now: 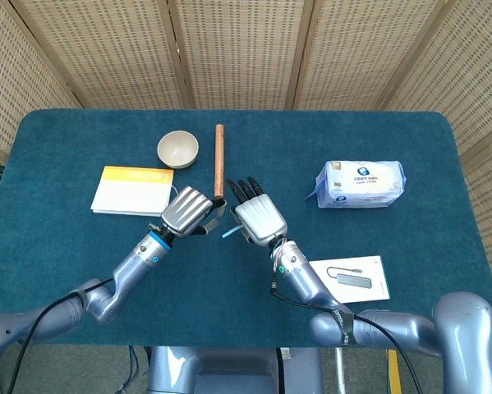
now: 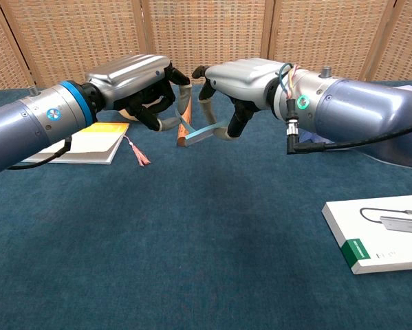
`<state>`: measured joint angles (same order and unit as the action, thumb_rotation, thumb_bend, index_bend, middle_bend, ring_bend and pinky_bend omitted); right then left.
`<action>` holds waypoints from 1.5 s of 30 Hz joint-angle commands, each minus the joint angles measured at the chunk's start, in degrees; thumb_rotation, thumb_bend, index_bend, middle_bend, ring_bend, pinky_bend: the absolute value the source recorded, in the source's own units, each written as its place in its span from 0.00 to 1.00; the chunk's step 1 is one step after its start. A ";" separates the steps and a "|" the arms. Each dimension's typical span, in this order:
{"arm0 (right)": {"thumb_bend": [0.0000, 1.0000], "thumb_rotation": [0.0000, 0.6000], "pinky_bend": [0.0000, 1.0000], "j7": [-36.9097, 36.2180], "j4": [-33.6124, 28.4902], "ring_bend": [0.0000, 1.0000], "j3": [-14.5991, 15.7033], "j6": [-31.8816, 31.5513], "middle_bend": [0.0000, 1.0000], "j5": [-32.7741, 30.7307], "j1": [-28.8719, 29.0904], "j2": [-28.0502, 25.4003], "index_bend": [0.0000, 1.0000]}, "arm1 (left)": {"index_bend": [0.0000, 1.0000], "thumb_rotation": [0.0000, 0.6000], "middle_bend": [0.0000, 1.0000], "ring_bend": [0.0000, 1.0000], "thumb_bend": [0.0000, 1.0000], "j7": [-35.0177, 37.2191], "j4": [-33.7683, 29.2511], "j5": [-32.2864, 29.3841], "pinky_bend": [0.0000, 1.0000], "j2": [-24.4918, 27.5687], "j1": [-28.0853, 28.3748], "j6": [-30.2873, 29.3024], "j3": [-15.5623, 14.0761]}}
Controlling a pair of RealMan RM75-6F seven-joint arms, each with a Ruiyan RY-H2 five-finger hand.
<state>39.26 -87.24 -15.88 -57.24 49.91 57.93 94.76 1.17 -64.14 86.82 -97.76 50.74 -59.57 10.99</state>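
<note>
Above the blue tablecloth (image 1: 81, 263), the left hand (image 1: 186, 212) and right hand (image 1: 258, 220) meet fingertip to fingertip, both pinching a light blue strip (image 2: 200, 133) held in the air between them. Just behind lies a wooden rod (image 1: 219, 158); a beige bowl (image 1: 178, 148) and a yellow-edged notebook (image 1: 131, 189) lie to the left.

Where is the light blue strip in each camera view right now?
Head view: the light blue strip shows between the two hands, just below the wooden stick.
Chest view: the strip hangs between the hands at upper centre.
Shared landmark: the wooden stick behind it.
</note>
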 commanded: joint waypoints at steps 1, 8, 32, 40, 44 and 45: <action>0.52 1.00 0.03 -0.10 0.01 0.00 0.11 -0.05 0.00 0.01 0.02 -0.08 0.59 | 0.58 1.00 0.88 0.91 0.41 -0.04 -0.02 -0.16 0.84 -0.09 0.10 0.01 -0.09; 0.52 1.00 0.03 -0.59 -0.11 0.00 0.32 -0.28 0.00 0.09 0.06 -0.52 0.59 | 0.64 1.00 0.88 0.91 0.46 -0.18 0.03 -0.79 0.84 -0.55 0.39 0.12 -0.23; 0.06 1.00 0.04 -7.86 6.72 0.00 3.25 1.44 0.00 2.07 -3.43 -2.70 0.19 | 0.38 1.00 0.27 0.38 0.01 5.88 9.25 0.30 0.57 6.59 -8.96 -6.23 -7.21; 0.00 1.00 0.04 -8.88 4.78 0.00 3.65 -0.97 0.00 2.47 -6.10 -5.21 0.00 | 0.04 1.00 0.00 0.00 0.00 3.80 2.20 -2.24 0.20 12.31 -12.08 -6.62 -7.02; 0.00 1.00 0.04 -12.04 0.03 0.00 4.60 -4.81 0.00 6.08 -9.69 -9.45 0.00 | 0.00 1.00 0.00 0.00 0.00 2.97 -2.76 -3.82 0.15 16.43 -15.27 -9.89 -6.59; 0.00 1.00 0.04 -13.19 -1.13 0.00 5.09 -6.11 0.00 7.53 -10.90 -10.63 0.00 | 0.00 1.00 0.00 0.00 0.00 2.33 -4.10 -4.51 0.14 17.52 -16.48 -11.14 -6.47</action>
<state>28.46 -85.61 -11.73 -60.63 54.58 49.60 86.82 4.64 -65.43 83.80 -82.72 36.69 -68.28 4.17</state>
